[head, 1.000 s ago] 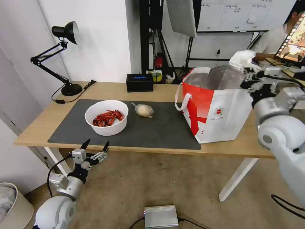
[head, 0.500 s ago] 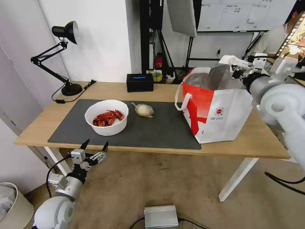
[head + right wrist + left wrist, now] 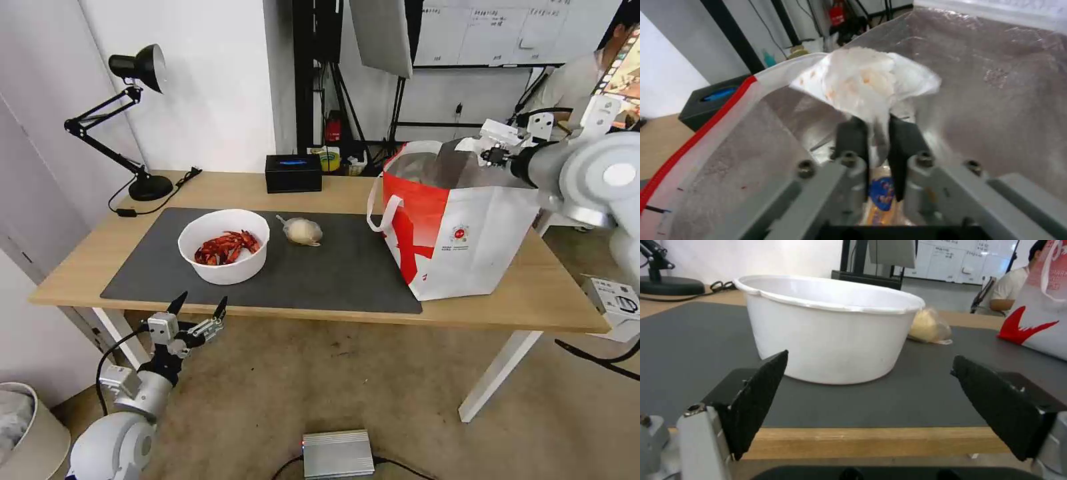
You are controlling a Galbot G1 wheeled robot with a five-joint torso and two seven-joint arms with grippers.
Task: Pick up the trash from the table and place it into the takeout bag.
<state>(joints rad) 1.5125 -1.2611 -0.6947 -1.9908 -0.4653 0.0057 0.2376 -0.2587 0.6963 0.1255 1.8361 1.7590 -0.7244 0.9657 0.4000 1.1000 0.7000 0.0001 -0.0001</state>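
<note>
My right gripper (image 3: 878, 133) is shut on a crumpled white tissue (image 3: 867, 80) with orange stains. It hangs over the open mouth of the takeout bag (image 3: 460, 227), within the foil lining (image 3: 996, 83); in the head view the right gripper (image 3: 485, 148) sits at the bag's far right rim. On the dark mat (image 3: 347, 267) stand a white bowl (image 3: 223, 247) of red crayfish shells and a small clear bag with a beige lump (image 3: 302, 231). My left gripper (image 3: 198, 308) is open just in front of the table's (image 3: 333, 190) front edge, facing the bowl (image 3: 826, 326).
A black box (image 3: 293, 173) and a black desk lamp (image 3: 137, 120) stand at the table's back. On the floor lie a silver box (image 3: 338, 453) and a white box (image 3: 617, 300), with a round bin (image 3: 27, 427) at the left. A package with a blue label (image 3: 880, 193) lies in the bag.
My right arm has swung left and lowered, bringing the tissue from beyond the bag's right side to over its opening. The left arm and the table's things have not moved.
</note>
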